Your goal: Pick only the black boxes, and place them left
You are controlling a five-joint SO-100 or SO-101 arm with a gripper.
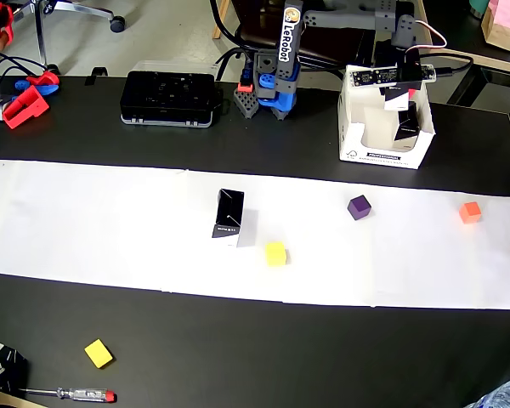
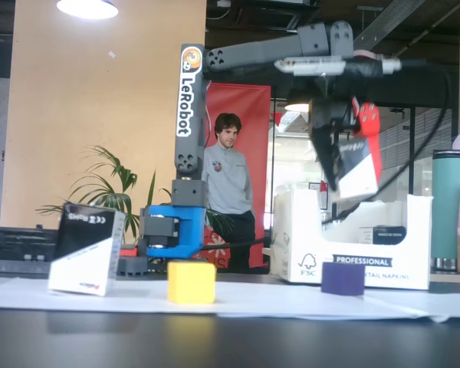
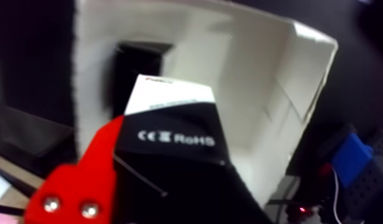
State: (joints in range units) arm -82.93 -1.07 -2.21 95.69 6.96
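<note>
My gripper (image 2: 346, 170) hangs above the white open carton (image 1: 412, 157) at the back right, shut on a black box (image 3: 173, 134) with a white side. The wrist view shows that box clamped between the red finger (image 3: 80, 179) and the dark finger, with the print "CE RoHS" on it. Another black box (image 3: 137, 62) lies inside the carton below; the fixed view shows this box (image 2: 383, 234) through the carton's cut-out. On the white paper strip, left of centre, stands one more black box (image 1: 228, 218), which sits at the far left of the fixed view as a black box (image 2: 88, 249).
A yellow cube (image 1: 275, 253), a purple cube (image 1: 359, 206) and an orange cube (image 1: 469, 212) sit on the paper strip (image 1: 85, 221). Another yellow cube (image 1: 99, 353) and a screwdriver (image 1: 68, 393) lie near the front left. A flat black case (image 1: 168, 98) is at the back.
</note>
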